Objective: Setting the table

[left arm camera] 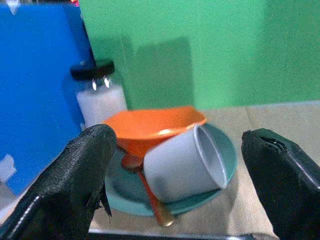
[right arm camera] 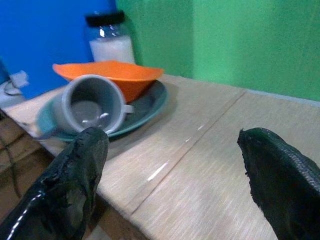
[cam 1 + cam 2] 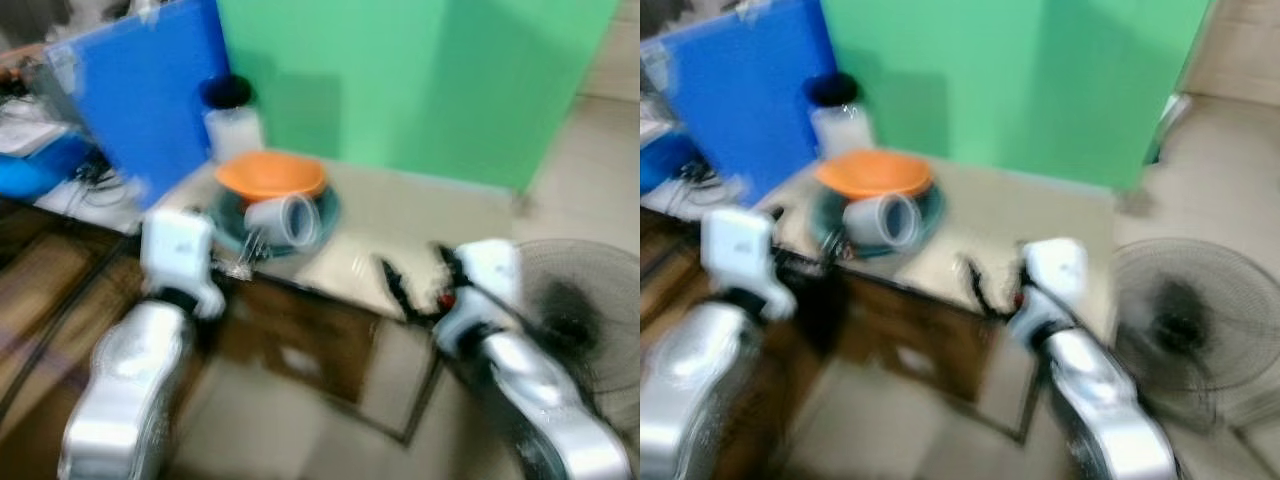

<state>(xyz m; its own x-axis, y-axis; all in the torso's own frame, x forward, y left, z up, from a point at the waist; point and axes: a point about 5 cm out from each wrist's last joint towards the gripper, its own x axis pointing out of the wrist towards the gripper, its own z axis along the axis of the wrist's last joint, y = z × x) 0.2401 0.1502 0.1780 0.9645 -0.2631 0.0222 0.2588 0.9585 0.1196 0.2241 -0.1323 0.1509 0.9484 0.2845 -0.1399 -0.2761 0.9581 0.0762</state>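
Left eye view, table: a beige table (image 3: pixel 420 215) is standing in front of a green panel (image 3: pixel 400 80) and a blue panel (image 3: pixel 150 80); the picture is blurred.
Left eye view, dishes: a teal plate (image 3: pixel 325 212) is sitting at the table's 10 o'clock corner, carrying an orange bowl (image 3: pixel 270 175) and a grey cup (image 3: pixel 285 220) that is lying on its side.
Left eye view, jar: a glass jar (image 3: pixel 232 125) with a black lid is standing just beside the plate, at its 11 o'clock.
Left eye view, left gripper: the left gripper (image 3: pixel 240 262) is hovering at the near table edge, at 8 o'clock of the plate; its fingers are too blurred here to judge.
Left eye view, right gripper: the right gripper (image 3: pixel 415 275) is reaching over the near edge with its fingers spread apart.
Left eye view, fan: a floor fan (image 3: pixel 580 320) is standing at 4 o'clock of the table.
Right eye view: the same scene is showing, also blurred.
Left wrist view: the two black fingers (image 1: pixel 75 185) are standing wide apart and holding nothing; between them the cup is lying on the plate, touching the bowl, and a copper spoon (image 1: pixel 150 195) is resting on the plate beside the cup.
Right wrist view: the fingers (image 2: pixel 70 190) are wide apart and empty above the bare table top; the cup's mouth is facing this camera, and the jar is standing behind the bowl.
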